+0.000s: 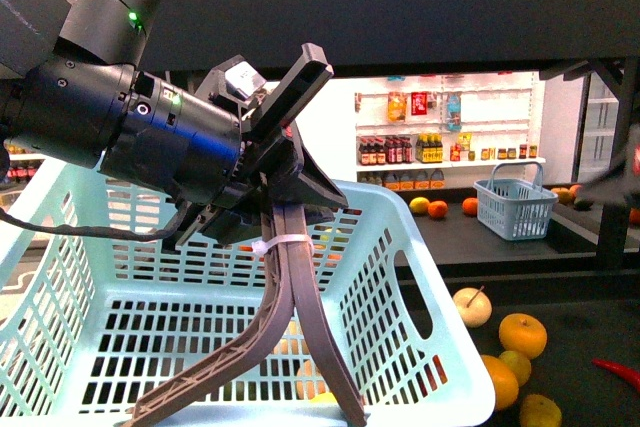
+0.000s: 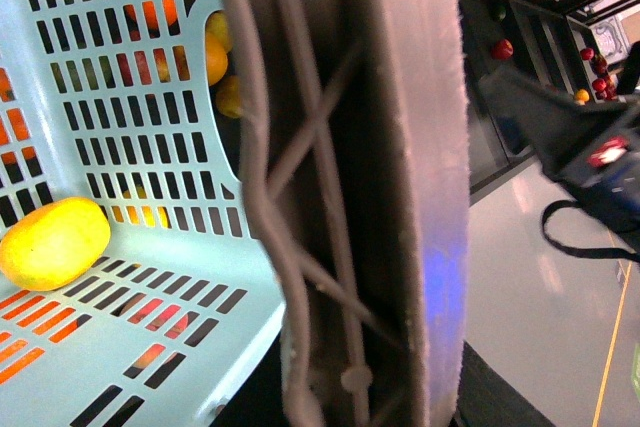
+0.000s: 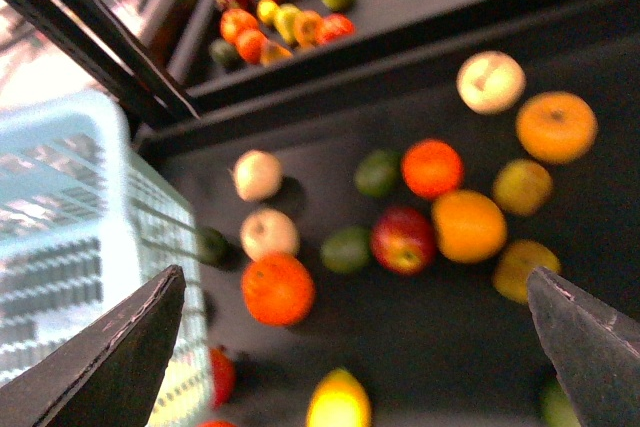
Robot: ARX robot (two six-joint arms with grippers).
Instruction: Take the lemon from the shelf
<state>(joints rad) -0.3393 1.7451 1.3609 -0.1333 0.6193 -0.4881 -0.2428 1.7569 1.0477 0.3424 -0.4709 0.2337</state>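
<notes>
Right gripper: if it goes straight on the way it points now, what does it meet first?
Likely the red apple among the fruit on the black shelf; the blurred view leaves depth unclear.

White bottle shelves (image 1: 440,137), glossy floor (image 2: 540,277)

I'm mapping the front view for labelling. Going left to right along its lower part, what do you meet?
Light blue basket → brown handle held in the left tool → pale cream fruit with a stem → large orange fruit → red chili at the right edge.
</notes>
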